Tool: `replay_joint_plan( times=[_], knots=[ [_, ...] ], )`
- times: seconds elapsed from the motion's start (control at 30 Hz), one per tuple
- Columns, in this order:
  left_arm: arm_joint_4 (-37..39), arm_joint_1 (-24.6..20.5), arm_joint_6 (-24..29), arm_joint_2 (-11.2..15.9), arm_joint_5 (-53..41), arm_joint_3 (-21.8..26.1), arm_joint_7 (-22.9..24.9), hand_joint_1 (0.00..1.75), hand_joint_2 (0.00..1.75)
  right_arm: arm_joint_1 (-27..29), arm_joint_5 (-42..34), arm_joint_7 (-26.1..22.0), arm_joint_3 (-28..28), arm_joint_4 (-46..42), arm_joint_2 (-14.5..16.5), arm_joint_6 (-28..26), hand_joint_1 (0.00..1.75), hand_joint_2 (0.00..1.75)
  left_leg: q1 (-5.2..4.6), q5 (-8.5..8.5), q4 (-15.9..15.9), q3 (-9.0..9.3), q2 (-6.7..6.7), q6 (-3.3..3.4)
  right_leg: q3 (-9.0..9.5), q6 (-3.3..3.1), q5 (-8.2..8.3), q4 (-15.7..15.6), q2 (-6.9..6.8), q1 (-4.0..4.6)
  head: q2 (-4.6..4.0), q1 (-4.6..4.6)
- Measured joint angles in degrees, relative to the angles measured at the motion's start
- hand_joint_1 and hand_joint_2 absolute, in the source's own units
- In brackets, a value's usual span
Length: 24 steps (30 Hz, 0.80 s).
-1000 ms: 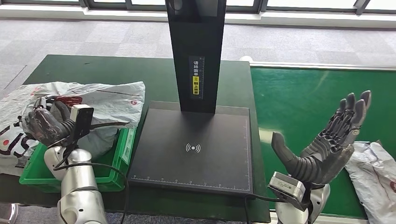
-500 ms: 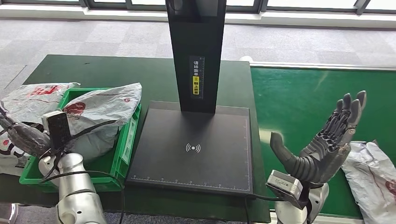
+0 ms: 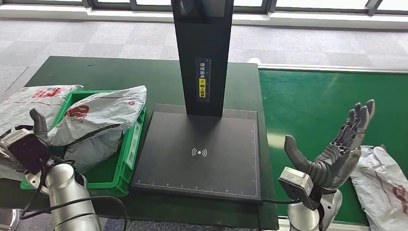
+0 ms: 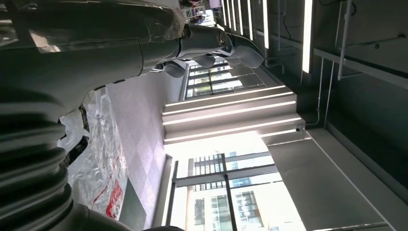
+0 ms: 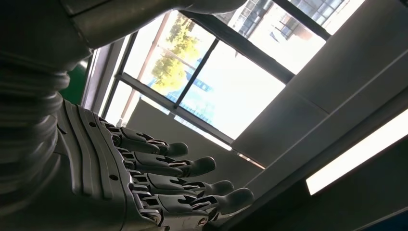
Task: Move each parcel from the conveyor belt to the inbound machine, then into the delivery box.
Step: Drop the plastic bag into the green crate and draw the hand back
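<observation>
My right hand (image 3: 337, 154) waits with fingers spread beside the belt's parcel (image 3: 385, 190), ready to lift it; my left hand's (image 3: 21, 144) fingers I cannot judge.

You have a bright green delivery box (image 3: 126, 161) just beside the dark grey left hand (image 3: 33, 127), and the parcel (image 3: 98, 118) in it is silvery grey with red marks and a black band, as is the grey parcel (image 3: 31, 98) with red print next to it. Between the hands, the inbound machine (image 3: 199, 149) is matte black with a white wireless symbol and a yellow-and-white label on its black post, standing on a dark green worktop (image 3: 120, 74). Under the dark grey right hand (image 3: 337, 151) the conveyor belt (image 3: 312, 101) is a brighter green, and the parcel (image 3: 387, 185) near that hand is white-grey with red print.
</observation>
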Motion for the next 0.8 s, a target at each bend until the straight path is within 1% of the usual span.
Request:
replay_joint_plan(
  times=[0.13, 0.2, 0.27, 0.3, 0.37, 0.4, 0.47, 0.53, 0.63, 0.7, 0.8],
  knots=[
    [-2.1, 1.1, 0.0, -0.1, 0.4, -2.6, 0.0, 0.0, 1.75, 0.0, 0.1, 0.0, -1.2, 0.6, 0.1, 0.0, 0.0, 1.75, 0.0, 0.0, 0.0, 0.0, 0.01, 0.0, 0.0, 0.0, 0.0, 0.0, 0.03, 0.0, 0.0, 0.01],
    [-2.8, 1.5, 0.0, -0.1, 1.6, -3.6, 0.0, 0.0, 1.75, 0.0, 1.1, 1.1, -1.7, 0.9, 0.1, 0.0, 0.0, 1.75, 0.0, 0.0, 0.0, 0.02, 0.02, 0.0, -0.01, 0.0, 0.0, 0.0, 0.03, 0.0, 0.0, 0.01],
    [-3.6, 2.8, -0.3, -0.1, 6.2, -6.3, 0.0, 0.0, 1.75, -0.1, 4.5, 5.2, -2.4, 1.5, 0.1, 0.0, 0.0, 1.75, 0.0, 0.0, 0.0, 0.05, 0.02, 0.0, -0.01, 0.0, 0.0, 0.0, 0.04, 0.01, 0.0, 0.0],
    [-4.2, 3.9, -1.0, 0.1, 9.8, -8.9, 0.0, 0.0, 1.75, -0.2, 7.0, 8.2, -3.0, 2.1, 0.1, 0.0, 0.0, 1.75, 0.0, 0.0, 0.0, 0.04, 0.0, 0.0, -0.01, 0.0, 0.0, 0.0, 0.01, 0.01, 0.0, 0.01],
    [-5.2, 6.0, -4.2, 0.7, 16.6, -15.8, 0.0, 0.0, 1.75, -0.6, 11.6, 13.3, -5.2, 3.9, 0.1, 0.0, 0.0, 1.75, -0.01, 0.0, 0.0, -0.01, -0.12, 0.0, 0.03, 0.0, 0.0, 0.0, -0.12, 0.0, 0.0, 0.02],
    [-5.6, 6.9, -6.7, 1.0, 19.0, -19.3, 0.0, 0.0, 1.75, -0.9, 13.2, 15.0, -6.6, 5.1, 0.1, 0.0, 0.0, 1.75, -0.01, 0.0, 0.0, -0.04, -0.17, 0.01, 0.05, 0.01, 0.0, 0.0, -0.18, -0.01, 0.0, 0.02],
    [-6.3, 8.7, -12.7, 1.5, 22.1, -25.0, 0.0, 0.0, 1.75, -1.8, 15.6, 17.0, -9.8, 8.0, 0.1, 0.0, 0.0, 1.75, -0.04, -0.02, 0.0, -0.11, -0.18, 0.03, 0.08, 0.01, 0.0, -0.1, -0.2, -0.04, 0.0, 0.02],
    [-7.0, 10.5, -19.0, 1.8, 23.7, -29.8, 0.0, 0.0, 1.75, -2.8, 18.2, 18.8, -13.6, 11.2, 0.2, 0.0, 0.0, 1.75, -0.07, -0.03, 0.0, -0.11, -0.15, 0.05, 0.07, 0.01, 0.0, -0.1, -0.18, -0.06, 0.0, 0.02],
    [-8.1, 13.1, -26.0, 2.1, 24.5, -34.9, 0.0, 0.0, 1.75, -4.2, 21.6, 20.6, -20.2, 15.6, 0.3, 0.0, 0.0, 1.75, -0.08, -0.04, 0.0, -0.04, -0.16, 0.06, 0.04, 0.02, -0.01, -0.1, -0.18, -0.06, 0.0, 0.03],
    [-8.6, 14.5, -28.5, 2.2, 24.3, -37.2, 0.0, 0.0, 1.75, -5.2, 23.0, 21.3, -24.5, 17.8, 0.5, 0.0, 0.0, 1.75, -0.07, -0.05, 0.0, -0.04, -0.16, 0.05, 0.02, 0.03, -0.03, -0.1, -0.18, -0.05, 0.0, 0.03],
    [-8.9, 15.7, -30.8, 2.3, 23.8, -39.6, 0.0, 0.0, 1.75, -6.4, 24.8, 22.8, -30.8, 21.0, 0.7, 0.0, 0.0, 1.75, -0.05, -0.06, 0.0, -0.16, -0.17, 0.04, 0.01, 0.03, -0.05, -0.1, -0.19, -0.04, 0.0, 0.02]
  ],
)
